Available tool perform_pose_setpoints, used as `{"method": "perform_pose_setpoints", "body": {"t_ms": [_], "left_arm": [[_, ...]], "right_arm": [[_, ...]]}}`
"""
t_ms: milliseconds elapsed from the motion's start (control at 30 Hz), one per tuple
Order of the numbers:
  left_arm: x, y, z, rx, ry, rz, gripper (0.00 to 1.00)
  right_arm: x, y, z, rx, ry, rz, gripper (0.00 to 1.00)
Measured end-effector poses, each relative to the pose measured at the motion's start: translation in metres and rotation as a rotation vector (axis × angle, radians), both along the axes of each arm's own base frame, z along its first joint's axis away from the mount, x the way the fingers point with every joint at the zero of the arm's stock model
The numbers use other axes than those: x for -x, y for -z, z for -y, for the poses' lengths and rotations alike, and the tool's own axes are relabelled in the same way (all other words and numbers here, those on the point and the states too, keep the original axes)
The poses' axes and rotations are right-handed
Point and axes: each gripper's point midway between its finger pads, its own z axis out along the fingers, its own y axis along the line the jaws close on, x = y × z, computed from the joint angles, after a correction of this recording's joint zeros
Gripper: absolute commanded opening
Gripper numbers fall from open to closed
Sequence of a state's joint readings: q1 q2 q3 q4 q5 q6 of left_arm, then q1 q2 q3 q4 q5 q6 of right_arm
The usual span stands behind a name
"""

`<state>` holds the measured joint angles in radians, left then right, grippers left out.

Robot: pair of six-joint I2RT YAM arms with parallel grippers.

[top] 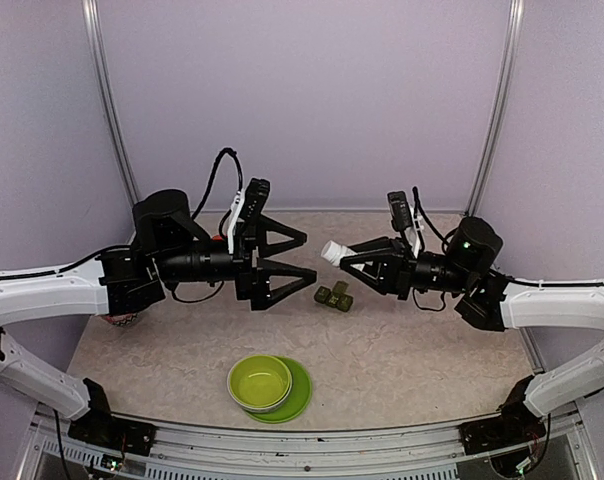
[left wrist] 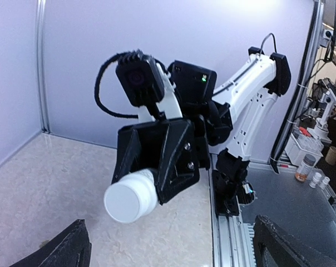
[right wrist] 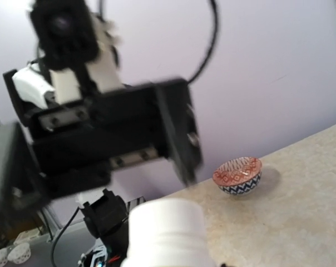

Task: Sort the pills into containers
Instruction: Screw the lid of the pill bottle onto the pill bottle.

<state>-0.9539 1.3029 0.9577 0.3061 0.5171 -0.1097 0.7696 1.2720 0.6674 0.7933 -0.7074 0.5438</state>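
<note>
Containers (top: 334,296) lie on the tabletop (top: 402,350) at mid-field, too small for me to tell if any lid is up. I see no pills in or beside them, so I judge the sorting not yet started, with everything left to do. Right end effector (top: 344,258) pinches a white-capped bottle (top: 332,250) held roughly level above the strip, cap toward the left arm. Left end effector (top: 310,260) is spread wide and empty, facing that cap, up and left of the containers. Lime-green bowl (top: 260,378) sits near the front edge.
</note>
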Motion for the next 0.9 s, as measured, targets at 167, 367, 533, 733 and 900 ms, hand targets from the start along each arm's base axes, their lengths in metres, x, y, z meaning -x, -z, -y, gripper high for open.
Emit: {"method": "perform_pose_setpoints", "body": {"t_ms": [167, 367, 533, 733, 900], "left_arm": [[-0.028, -0.014, 0.006, 0.022, -0.083, -0.072, 0.98], [-0.07, 0.009, 0.023, -0.042, -0.129, -0.334, 0.83], [-0.068, 0.036, 0.027, -0.094, -0.094, -0.507, 0.72], [-0.056, 0.037, 0.029, -0.102, -0.024, -0.598, 0.63], [-0.054, 0.034, 0.036, -0.104, 0.023, -0.626, 0.54]], "right_arm": [[-0.008, 0.008, -0.001, 0.038, 0.046, 0.026, 0.16], [-0.016, 0.018, 0.005, 0.139, 0.141, 0.163, 0.16], [-0.02, 0.013, 0.011, 0.198, 0.207, 0.301, 0.16], [-0.021, 0.02, 0.01, 0.272, 0.239, 0.398, 0.16], [-0.021, 0.025, 0.006, 0.311, 0.242, 0.434, 0.16]]}}
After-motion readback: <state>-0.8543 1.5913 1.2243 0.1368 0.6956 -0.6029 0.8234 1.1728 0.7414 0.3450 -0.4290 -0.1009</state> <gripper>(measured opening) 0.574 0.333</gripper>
